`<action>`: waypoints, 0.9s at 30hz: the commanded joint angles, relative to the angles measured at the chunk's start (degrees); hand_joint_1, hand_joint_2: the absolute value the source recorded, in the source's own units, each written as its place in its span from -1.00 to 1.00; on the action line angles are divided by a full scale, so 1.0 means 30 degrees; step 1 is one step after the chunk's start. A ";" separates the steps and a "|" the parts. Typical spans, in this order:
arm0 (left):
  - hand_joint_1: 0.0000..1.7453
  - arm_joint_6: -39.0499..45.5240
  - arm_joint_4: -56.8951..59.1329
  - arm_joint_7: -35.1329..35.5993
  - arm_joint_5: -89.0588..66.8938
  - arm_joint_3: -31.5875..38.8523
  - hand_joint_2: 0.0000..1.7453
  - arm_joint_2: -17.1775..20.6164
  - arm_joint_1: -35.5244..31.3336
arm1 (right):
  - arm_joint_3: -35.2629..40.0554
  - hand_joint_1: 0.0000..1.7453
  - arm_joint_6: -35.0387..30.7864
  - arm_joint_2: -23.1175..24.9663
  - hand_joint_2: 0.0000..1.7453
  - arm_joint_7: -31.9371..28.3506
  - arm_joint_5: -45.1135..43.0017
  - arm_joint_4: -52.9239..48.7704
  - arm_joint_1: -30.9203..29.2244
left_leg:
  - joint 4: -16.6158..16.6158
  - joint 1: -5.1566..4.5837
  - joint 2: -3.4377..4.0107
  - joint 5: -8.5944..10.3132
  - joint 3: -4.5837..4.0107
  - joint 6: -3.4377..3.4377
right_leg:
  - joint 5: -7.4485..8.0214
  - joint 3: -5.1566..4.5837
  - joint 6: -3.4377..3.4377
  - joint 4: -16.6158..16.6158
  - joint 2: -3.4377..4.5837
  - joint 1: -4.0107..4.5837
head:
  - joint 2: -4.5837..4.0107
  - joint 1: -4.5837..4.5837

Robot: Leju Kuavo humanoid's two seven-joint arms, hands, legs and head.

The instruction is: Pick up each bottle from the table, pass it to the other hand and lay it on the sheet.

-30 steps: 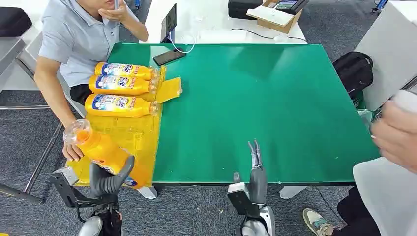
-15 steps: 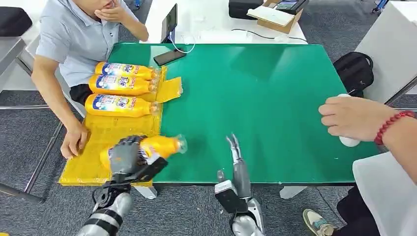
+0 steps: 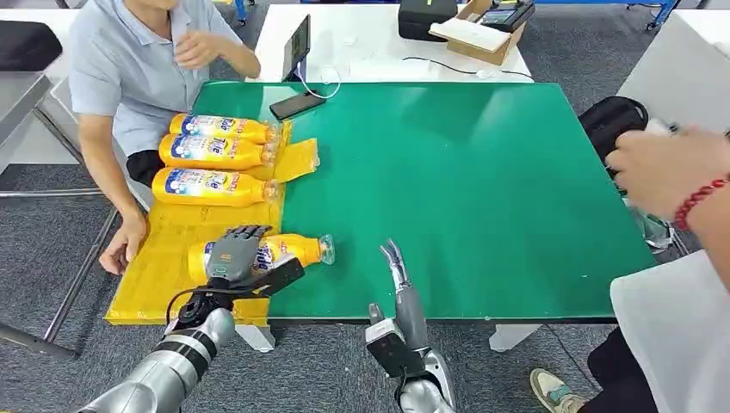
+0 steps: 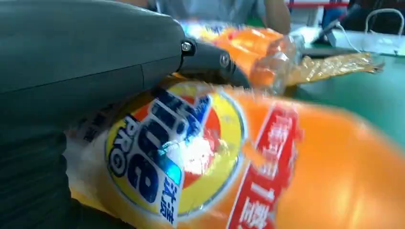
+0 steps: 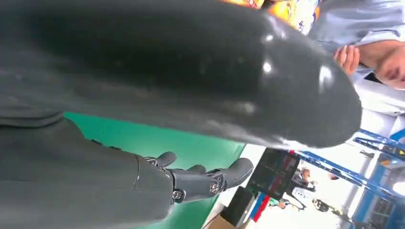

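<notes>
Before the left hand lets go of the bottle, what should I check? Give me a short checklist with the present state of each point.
1. Left hand holds the orange bottle: ok, its fingers wrap the body.
2. Bottle lies flat: ok, on its side.
3. Bottle fully on the yellow sheet: not ok, its cap end reaches over the green table.
4. Free of the three laid bottles: ok, a gap shows.
5. Right hand out of the way: ok, open and apart from the bottle.
6. Seated person's hand off the sheet: not ok, it rests at the sheet's edge.
</notes>
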 commanded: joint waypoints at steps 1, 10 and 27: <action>-1.00 -0.2292 0.0056 -0.1762 0.2837 0.1799 1.00 -0.0638 0.1297 | -0.0465 -1.00 0.0095 -0.0044 -1.00 0.0014 0.0001 0.1387 -0.0400 | -0.0026 0.0006 0.0033 -0.0001 0.0036 -0.0010 | 0.0009 0.0036 -0.0019 -0.0037 0.0022 0.0007 | 0.0000 0.0000; -1.00 -0.5381 -0.9948 -0.6054 1.6410 0.2606 1.00 -0.2567 0.4906 | -0.0138 -1.00 -0.0165 -0.0207 -1.00 0.0014 -0.0211 0.1721 -0.0354 | 0.0012 0.0001 -0.0009 -0.0025 -0.0033 -0.0002 | -0.0025 0.0005 0.0031 -0.0038 0.0023 -0.0007 | 0.0000 0.0007; -1.00 -0.5250 -1.7816 -0.5798 2.8504 0.1512 1.00 -0.1775 1.0060 | 0.0003 -1.00 -0.2455 -0.0498 -1.00 0.0014 -0.1357 -0.0437 0.0599 | 0.0004 -0.0018 0.0051 -0.0042 -0.0244 0.0012 | -0.0035 -0.0241 0.0038 -0.0027 0.0047 -0.0027 | 0.0000 0.0007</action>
